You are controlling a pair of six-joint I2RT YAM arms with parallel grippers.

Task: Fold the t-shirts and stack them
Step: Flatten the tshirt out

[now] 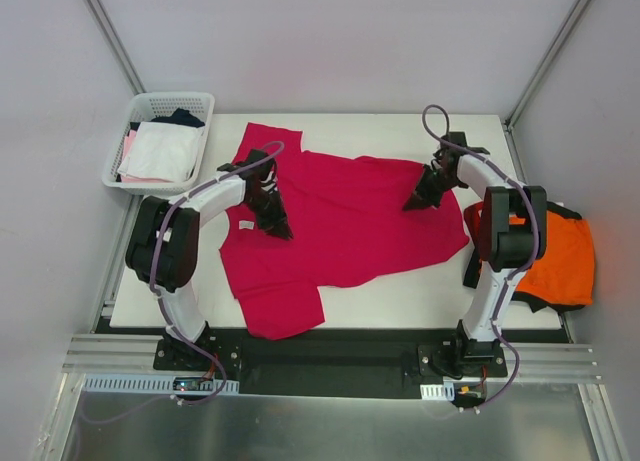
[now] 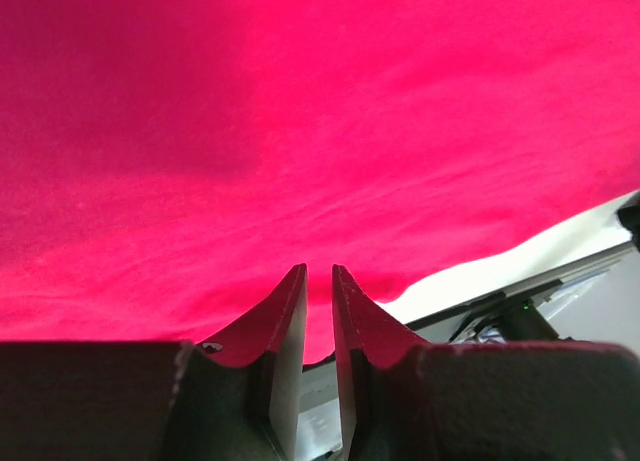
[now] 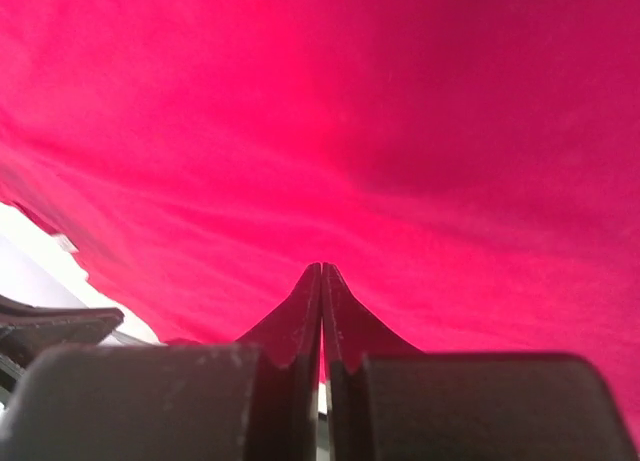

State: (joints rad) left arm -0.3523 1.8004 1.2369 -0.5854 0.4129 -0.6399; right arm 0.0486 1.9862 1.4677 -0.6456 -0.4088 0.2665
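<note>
A crimson t-shirt point(image 1: 350, 221) lies spread across the white table point(image 1: 400, 296), one sleeve toward the far left and the other near the front edge. My left gripper point(image 1: 281, 228) is above the shirt's left part. In the left wrist view its jaws point(image 2: 320, 269) stand a narrow slit apart, tips above the crimson cloth point(image 2: 300, 131). On the shirt's far right part, my right gripper point(image 1: 413, 203) has its jaws point(image 3: 322, 267) fully together with the tips above the cloth point(image 3: 350, 131). An orange t-shirt point(image 1: 565, 256) lies past the table's right edge, with black cloth point(image 1: 535, 303) under it.
A white mesh basket point(image 1: 150, 106) holding white point(image 1: 160, 151) and pink garments stands off the table's far left corner. Bare table shows along the front and the far right. The metal rail with both arm bases runs along the near edge.
</note>
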